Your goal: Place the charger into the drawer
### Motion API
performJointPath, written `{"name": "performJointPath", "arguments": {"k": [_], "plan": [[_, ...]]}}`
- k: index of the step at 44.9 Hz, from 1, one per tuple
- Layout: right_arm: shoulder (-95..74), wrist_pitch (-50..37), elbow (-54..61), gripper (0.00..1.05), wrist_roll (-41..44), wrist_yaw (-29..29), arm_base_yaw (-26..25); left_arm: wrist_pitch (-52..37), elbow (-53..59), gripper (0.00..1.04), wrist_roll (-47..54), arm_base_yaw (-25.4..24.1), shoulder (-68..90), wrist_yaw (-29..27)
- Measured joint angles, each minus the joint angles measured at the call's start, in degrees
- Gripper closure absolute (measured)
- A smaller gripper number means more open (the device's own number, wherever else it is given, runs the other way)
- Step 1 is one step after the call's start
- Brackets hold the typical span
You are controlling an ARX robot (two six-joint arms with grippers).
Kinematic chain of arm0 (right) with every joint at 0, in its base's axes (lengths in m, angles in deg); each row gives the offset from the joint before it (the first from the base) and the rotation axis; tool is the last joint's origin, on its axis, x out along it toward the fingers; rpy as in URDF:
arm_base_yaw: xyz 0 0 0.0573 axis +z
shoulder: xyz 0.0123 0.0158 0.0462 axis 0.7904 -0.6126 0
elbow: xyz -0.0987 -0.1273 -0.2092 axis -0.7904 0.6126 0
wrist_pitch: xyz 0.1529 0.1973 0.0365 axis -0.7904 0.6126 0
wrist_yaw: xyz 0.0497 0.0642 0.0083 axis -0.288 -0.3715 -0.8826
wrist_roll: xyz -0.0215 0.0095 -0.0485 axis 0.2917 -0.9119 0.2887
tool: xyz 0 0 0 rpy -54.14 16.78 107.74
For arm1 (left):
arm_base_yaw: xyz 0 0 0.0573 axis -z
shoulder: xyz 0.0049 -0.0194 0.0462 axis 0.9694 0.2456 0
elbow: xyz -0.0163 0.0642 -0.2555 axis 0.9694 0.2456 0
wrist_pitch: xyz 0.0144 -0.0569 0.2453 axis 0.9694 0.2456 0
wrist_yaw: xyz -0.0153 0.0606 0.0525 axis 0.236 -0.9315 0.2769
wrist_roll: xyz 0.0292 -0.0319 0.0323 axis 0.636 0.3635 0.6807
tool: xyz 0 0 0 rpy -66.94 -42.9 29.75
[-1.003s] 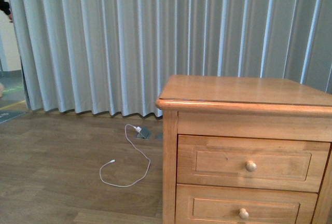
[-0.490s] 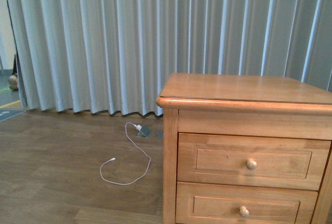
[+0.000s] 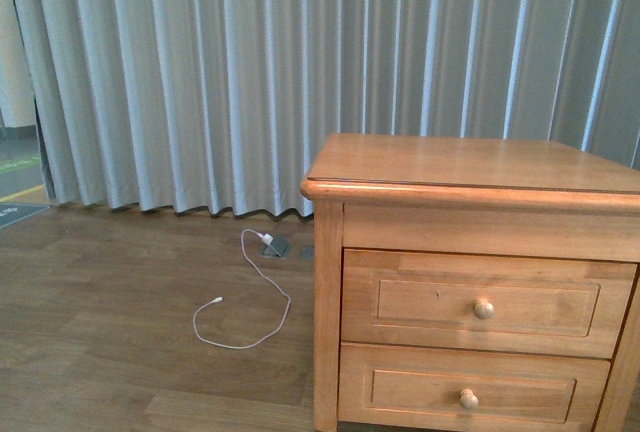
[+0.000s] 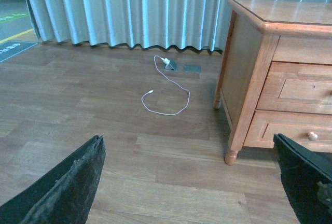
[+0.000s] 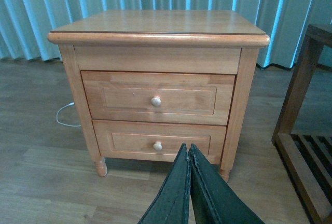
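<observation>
Wooden floor; closed drawer (image 5: 158, 100) well beyond the empty, pressed-together right pincer (image 5: 189, 151); left pincer (image 4: 192, 182) spread wide, empty.

A thin white cable (image 3: 243, 297) lies looped on the wooden floor (image 3: 100, 332) below the grey curtain (image 3: 250, 72).

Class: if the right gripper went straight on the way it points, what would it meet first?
Probably the lower drawer front, near its knob; the shut right gripper aims there, though depth is unclear.

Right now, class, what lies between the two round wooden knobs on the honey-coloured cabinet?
Only wood, in the right wrist view: between upper knob and lower knob are drawer fronts and the seam between them.
</observation>
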Motion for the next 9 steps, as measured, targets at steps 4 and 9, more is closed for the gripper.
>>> {"name": "performJointPath", "arguments": {"k": [4,9], "plan": [[0.0,0.0,0.0,0.76,0.0,0.0,0.0,0.0,0.0,0.06,0.0,0.0,0.0,0.0],[0.0,0.0,0.0,0.52,0.0,0.0,0.0,0.0,0.0,0.06,0.0,0.0,0.0,0.0]]}}
